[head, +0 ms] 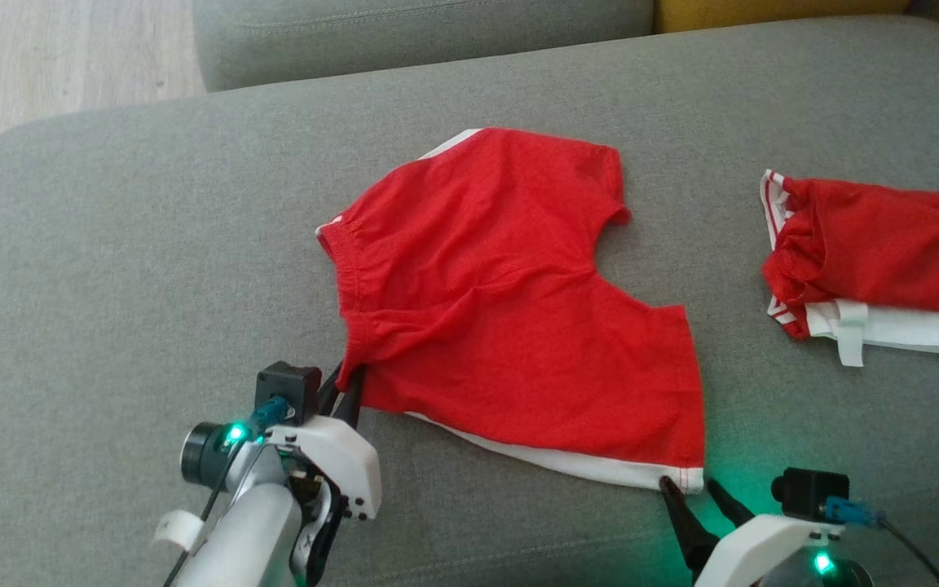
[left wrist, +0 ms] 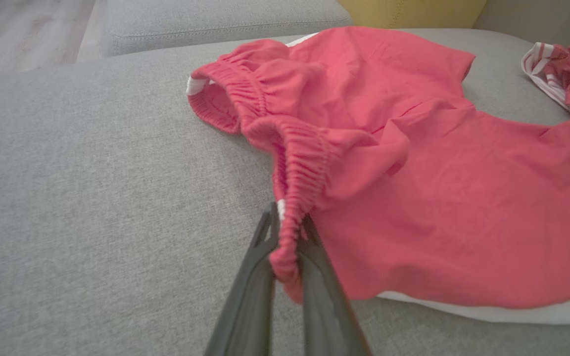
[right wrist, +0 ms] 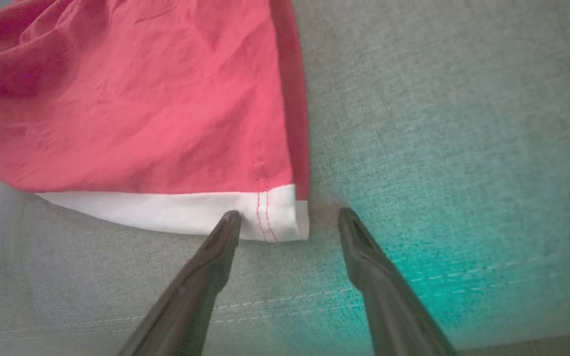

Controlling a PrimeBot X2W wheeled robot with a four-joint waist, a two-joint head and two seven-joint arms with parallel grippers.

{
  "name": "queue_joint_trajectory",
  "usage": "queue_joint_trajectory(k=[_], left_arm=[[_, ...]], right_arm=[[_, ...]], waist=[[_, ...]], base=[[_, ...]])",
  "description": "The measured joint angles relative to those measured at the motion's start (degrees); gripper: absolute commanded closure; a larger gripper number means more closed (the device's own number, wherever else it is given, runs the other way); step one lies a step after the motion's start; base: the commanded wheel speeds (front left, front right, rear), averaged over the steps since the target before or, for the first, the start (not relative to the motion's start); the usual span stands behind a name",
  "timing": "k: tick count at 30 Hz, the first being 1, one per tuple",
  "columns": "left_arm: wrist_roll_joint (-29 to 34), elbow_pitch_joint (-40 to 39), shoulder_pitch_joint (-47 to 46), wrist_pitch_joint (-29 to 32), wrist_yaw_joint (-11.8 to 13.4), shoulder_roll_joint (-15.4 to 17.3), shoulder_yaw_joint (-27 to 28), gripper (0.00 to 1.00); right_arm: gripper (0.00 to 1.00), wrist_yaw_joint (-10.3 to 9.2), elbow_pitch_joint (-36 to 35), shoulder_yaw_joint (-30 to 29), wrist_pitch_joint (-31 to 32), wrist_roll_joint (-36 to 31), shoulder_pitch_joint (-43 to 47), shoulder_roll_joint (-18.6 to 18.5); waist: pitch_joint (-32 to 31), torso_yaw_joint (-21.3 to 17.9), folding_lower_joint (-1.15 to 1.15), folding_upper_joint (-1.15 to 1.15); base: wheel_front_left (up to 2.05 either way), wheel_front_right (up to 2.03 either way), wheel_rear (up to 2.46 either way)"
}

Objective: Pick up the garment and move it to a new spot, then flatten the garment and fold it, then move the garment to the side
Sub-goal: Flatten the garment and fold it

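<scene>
Head view: red shorts (head: 510, 302) lie mid sofa cushion (head: 111, 244); my left gripper (head: 347, 381) pinches the waistband (head: 351, 277) at 7 o'clock, right gripper (head: 689, 485) gapes beside the 5 o'clock hem (head: 584, 466). Lifting now, I'd bunch them.

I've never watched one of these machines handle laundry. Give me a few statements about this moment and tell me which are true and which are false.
1. The left gripper is shut on the elastic waistband of the red shorts. True.
2. The right gripper is clamped on the white hem. False: it is open, with its fingertips at the hem's corner.
3. The shorts are folded in half. False: they lie spread out, both legs showing.
4. A second red garment lies bunched on the robot's right, apart from the shorts. True.
5. Everything rests on a wooden table. False: it is a grey sofa cushion.
</scene>
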Motion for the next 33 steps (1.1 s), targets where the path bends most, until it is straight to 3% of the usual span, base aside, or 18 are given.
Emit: queue_joint_trajectory(k=[8, 9, 10, 11, 27, 33], left_arm=[[-0.01, -0.91, 0.01, 0.94, 0.12, 0.53, -0.48, 1.00], [-0.01, -0.94, 0.01, 0.94, 0.13, 0.57, -0.59, 1.00], [-0.01, -0.98, 0.01, 0.94, 0.13, 0.58, -0.71, 1.00], [-0.01, -1.01, 0.02, 0.94, 0.13, 0.58, -0.82, 1.00], [-3.59, -8.48, 0.18, 1.89, 1.05, 2.19, 1.13, 1.00], [-4.77, -16.31, -0.40, 4.67, 1.05, 3.32, 2.08, 1.00]], right_arm=[[0.00, 0.00, 0.69, 0.78, -1.97, 0.81, -0.68, 0.00], [0.24, 0.00, 0.71, 0.89, -2.31, 0.81, -0.78, 0.00], [0.84, 0.00, 0.71, 1.01, -2.67, 0.80, -0.94, 0.00], [1.00, 0.00, 0.73, 1.19, -2.82, 0.79, -1.22, 0.00], [1.00, 0.00, -11.37, 3.08, -11.82, -1.80, -6.80, -0.40], [1.00, 0.00, -16.25, 6.30, -14.28, -2.47, -14.23, -5.58]], waist=[[-0.05, -0.17, 0.00, 0.00], [-0.11, -0.22, 0.00, 0.00], [-0.17, -0.26, 0.00, 0.00], [-0.24, -0.29, 0.00, 0.00], [-4.62, -0.10, 0.00, 0.00], [-6.44, -0.06, 0.00, 0.00]], base=[[0.00, 0.00, 0.00], [0.00, 0.00, 0.00], [0.00, 0.00, 0.00], [0.00, 0.00, 0.00], [0.00, 0.00, 0.00], [0.00, 0.00, 0.00]])
